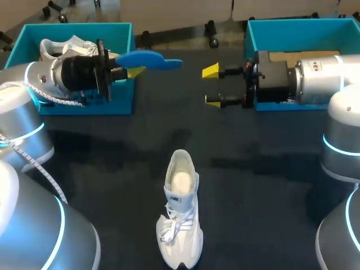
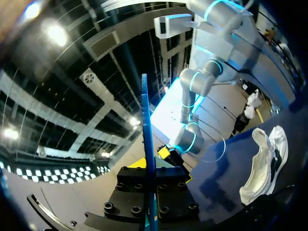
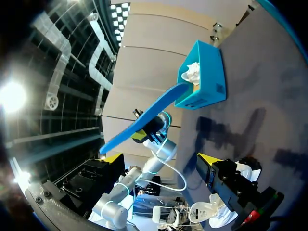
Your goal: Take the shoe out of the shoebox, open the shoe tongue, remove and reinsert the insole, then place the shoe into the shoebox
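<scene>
- Shoe (image 1: 181,214), white and laced, lies on the dark counter (image 1: 270,185) near its front edge, toe toward the robot and heel opening facing the two boxes. Nothing touches it.
- The blue insole (image 1: 147,59) is out of the shoe and held in the air, clamped near the middle by the left end effector (image 1: 135,71), just beside the left shoebox (image 1: 84,107).
- In the left wrist view the blue insole (image 2: 146,134) stands edge-on between that end effector's fingers, with the shoe (image 2: 264,163) off to one side on the counter.
- A second white shoe (image 1: 64,48) lies inside the left shoebox.
- The right end effector (image 1: 212,85) hangs with its yellow tips spread apart and nothing between them, just beside the right shoebox (image 1: 281,25) and pointing toward the insole.
- The right wrist view shows the blue insole (image 3: 144,118) ahead, in front of the left shoebox (image 3: 204,82).
</scene>
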`<state>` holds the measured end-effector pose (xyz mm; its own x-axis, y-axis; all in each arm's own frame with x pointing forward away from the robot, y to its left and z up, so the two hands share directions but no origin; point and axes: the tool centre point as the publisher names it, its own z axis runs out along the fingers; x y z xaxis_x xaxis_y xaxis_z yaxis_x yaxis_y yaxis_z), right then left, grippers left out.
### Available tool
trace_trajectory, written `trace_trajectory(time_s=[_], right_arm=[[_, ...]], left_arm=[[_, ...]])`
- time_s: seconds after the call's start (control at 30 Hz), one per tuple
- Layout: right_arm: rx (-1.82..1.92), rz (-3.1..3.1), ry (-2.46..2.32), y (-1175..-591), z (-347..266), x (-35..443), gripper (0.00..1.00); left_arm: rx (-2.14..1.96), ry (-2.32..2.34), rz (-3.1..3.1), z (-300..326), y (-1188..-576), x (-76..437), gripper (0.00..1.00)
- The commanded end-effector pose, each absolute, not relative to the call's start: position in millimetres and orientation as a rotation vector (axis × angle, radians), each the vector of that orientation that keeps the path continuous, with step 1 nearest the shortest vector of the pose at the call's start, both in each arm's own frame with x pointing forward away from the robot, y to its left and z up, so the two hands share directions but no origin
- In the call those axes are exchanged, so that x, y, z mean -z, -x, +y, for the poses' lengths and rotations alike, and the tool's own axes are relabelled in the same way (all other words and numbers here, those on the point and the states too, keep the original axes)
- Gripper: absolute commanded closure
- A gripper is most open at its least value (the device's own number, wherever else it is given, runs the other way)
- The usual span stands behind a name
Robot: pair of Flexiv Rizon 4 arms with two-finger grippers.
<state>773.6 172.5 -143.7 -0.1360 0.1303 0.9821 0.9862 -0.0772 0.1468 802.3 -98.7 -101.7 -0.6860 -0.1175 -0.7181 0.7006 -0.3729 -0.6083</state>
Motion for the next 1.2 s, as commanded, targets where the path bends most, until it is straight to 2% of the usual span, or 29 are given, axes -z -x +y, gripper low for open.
trace_trajectory(time_s=[0.03,0.1,0.33,0.83,1.2], right_arm=[[1.318,-1.367,1.299,-774,175,144,0.0],[1.318,-1.367,1.299,-774,175,144,0.0],[1.318,-1.367,1.299,-774,175,144,0.0],[1.318,-1.367,1.299,-774,175,144,0.0],[1.318,-1.367,1.299,-774,175,144,0.0]], left_arm=[[1.553,-1.331,0.72,-94,-801,111,1.0],[1.544,-1.335,0.688,-93,-800,108,1.0],[1.12,-1.497,0.58,-107,-805,108,1.0],[1.12,-1.497,0.58,-107,-805,108,1.0],[1.115,-1.466,0.768,-127,-805,130,1.0]])
